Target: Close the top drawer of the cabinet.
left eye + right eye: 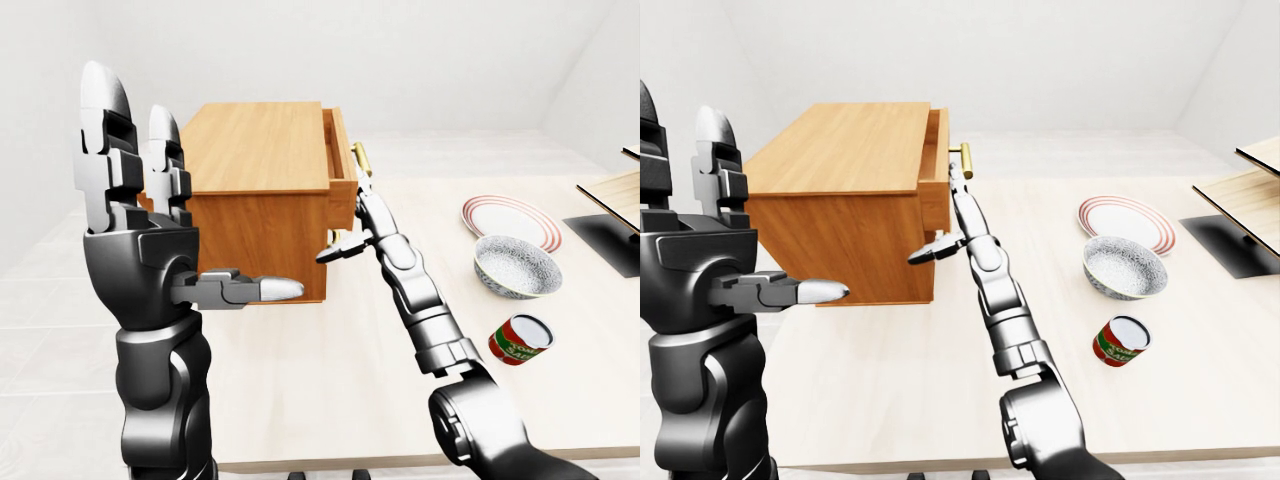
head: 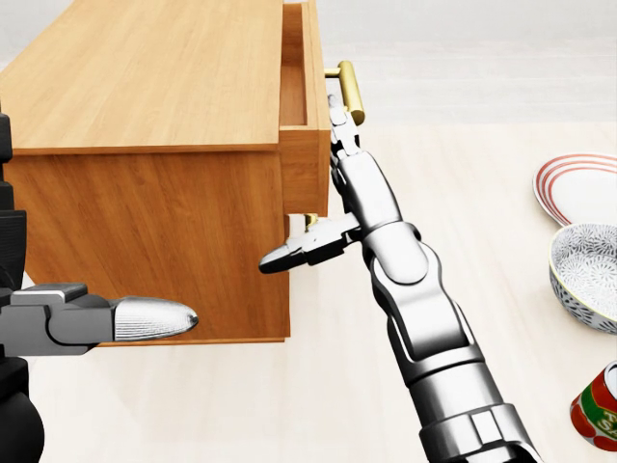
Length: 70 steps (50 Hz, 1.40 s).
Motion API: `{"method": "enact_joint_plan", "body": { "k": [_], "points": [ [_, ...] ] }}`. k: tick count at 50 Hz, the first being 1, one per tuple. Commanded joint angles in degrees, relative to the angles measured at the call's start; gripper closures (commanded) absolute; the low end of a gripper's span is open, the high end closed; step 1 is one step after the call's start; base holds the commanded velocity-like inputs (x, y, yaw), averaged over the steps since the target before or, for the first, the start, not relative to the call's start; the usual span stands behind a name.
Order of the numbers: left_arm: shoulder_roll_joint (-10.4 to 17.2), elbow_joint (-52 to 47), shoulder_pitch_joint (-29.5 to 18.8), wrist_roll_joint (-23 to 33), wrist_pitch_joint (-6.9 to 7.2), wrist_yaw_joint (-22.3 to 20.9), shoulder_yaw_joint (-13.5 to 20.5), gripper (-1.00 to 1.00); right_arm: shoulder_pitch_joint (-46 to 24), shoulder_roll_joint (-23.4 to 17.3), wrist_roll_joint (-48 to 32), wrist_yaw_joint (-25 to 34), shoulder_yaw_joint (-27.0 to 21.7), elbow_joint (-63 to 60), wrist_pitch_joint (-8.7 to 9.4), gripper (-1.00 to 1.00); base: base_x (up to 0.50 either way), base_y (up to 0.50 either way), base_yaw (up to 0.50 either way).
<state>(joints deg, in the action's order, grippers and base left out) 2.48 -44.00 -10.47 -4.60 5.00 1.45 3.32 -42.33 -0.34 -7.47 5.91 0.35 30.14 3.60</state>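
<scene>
On the left of the head view, the top drawer (image 2: 307, 116) sticks out just a little from the cabinet (image 2: 145, 145). The right hand (image 2: 339, 135) lies flat and open against the drawer's face by the gold handle (image 2: 349, 89), thumb poking out sideways below. It could slide off and leave a gap; the left hand (image 1: 150, 220) waits open and raised.

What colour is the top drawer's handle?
Brass-gold handle, clearest in the head view.
</scene>
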Motion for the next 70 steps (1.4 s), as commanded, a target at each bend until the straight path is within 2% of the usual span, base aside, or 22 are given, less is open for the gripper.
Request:
{"method": "enact_joint_plan", "body": {
  "k": [1,3,8,12,19,23,31,37,42,59,70],
  "points": [
    [-0.05,-0.01,-0.09,0.02,0.00,0.00,-0.11,-1.00,-0.57,9.52,0.18,3.99,4.16,11.85,-2.17,-1.00,0.00,0.00,0.01],
    [-0.05,0.02,-0.08,0.04,0.00,0.00,-0.12,-1.00,-0.49,9.88,0.01,3.92,4.42,11.58,-1.86,-1.00,0.00,0.00,0.00],
    [-0.05,-0.24,-0.13,0.10,0.00,0.07,-0.16,-1.00,-0.29,10.41,0.26,4.08,4.41,13.83,-3.81,-1.00,0.00,0.00,0.00],
    [-0.07,-0.06,-0.10,0.13,0.00,0.07,-0.15,-1.00,-0.46,11.01,0.13,4.16,4.72,15.05,-4.60,-1.00,0.00,0.00,0.00],
    [-0.07,-0.04,-0.06,0.20,0.00,0.09,-0.17,-1.00,-1.59,11.80,0.23,4.74,4.73,16.51,-5.01,-1.00,0.00,0.00,0.00],
    [-0.08,-0.21,-0.32,0.16,0.00,0.16,-0.17,-1.00,-2.44,12.39,0.20,4.89,4.78,18.58,-6.22,-1.00,0.00,0.00,0.00],
    [-0.06,0.04,-0.18,0.14,0.00,0.07,-0.13,-1.00,-3.56,13.91,-0.03,5.49,5.22,20.20,-6.68,-1.00,0.00,0.00,0.00],
    [-0.04,0.13,-0.20,0.12,0.00,0.06,-0.08,-1.00,-4.36,14.82,0.01,5.86,5.16,22.13,-7.86,-1.00,0.00,0.00,0.00],
    [-0.04,-0.02,-0.25,0.11,0.00,0.09,-0.14,-1.00,-5.15,15.39,0.00,6.30,5.17,22.52,-7.40,-1.00,0.00,0.00,0.00],
    [-0.05,0.22,0.32,0.18,0.00,-0.07,-0.09,-1.00,-5.92,15.82,-0.05,6.79,4.92,24.44,-8.57,-1.00,0.00,0.00,0.00],
    [-0.06,0.19,0.13,0.21,0.00,-0.04,-0.08,-1.00,-5.37,15.09,-0.24,6.22,4.58,23.31,-8.33,-1.00,0.00,0.00,0.00]
  ]
}}
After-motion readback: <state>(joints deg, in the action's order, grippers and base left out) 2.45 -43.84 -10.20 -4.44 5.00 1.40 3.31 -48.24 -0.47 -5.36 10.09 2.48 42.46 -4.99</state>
